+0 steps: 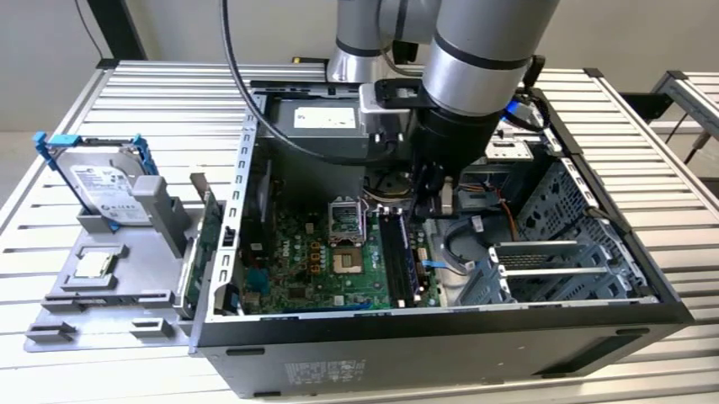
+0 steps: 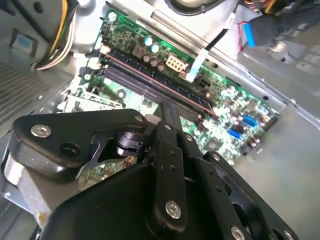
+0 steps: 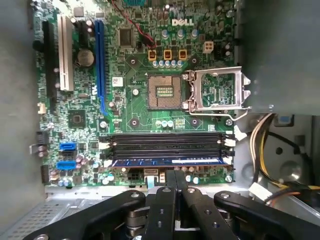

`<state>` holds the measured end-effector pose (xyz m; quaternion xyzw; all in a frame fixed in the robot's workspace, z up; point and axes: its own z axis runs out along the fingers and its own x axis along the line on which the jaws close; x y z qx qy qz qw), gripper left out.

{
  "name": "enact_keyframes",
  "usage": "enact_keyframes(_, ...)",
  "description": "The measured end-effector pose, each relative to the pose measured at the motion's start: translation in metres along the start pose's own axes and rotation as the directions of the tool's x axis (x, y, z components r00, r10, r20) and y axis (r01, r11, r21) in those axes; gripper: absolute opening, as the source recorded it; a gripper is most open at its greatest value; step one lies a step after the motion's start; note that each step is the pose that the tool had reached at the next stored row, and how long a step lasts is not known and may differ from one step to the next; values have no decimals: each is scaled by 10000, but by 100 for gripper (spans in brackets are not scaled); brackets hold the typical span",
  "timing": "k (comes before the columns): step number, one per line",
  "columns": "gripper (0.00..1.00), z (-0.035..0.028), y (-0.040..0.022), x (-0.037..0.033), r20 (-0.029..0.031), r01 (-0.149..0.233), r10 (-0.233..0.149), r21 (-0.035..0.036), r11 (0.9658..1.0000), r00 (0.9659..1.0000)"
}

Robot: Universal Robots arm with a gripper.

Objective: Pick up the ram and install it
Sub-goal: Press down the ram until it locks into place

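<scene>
The ram, a long thin stick with a bluish top edge, lies in the memory slot nearest my gripper, beside the empty black memory slots. The two black fingers are pressed together, shut, with their tips just above the ram's middle; whether they touch it I cannot tell. In the second wrist view the gripper points down at the long slots on the green motherboard. In the exterior view the arm reaches down into the open computer case, and the gripper hangs over the slots.
The open CPU socket and its raised metal frame lie beyond the slots. Cables and a drive cage crowd the case's side. Outside the case, a silver hard drive in a blue bracket stands on a grey fixture.
</scene>
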<state>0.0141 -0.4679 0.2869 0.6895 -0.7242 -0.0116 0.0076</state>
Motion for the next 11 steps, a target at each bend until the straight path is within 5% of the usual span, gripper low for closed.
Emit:
enact_keyframes(2, 0, -45, 1, 0, -1, 2, -2, 0, 10000, 10000)
enact_keyframes(11, 0, -57, 2, 0, -6, -1, 1, 1, 10000, 10000)
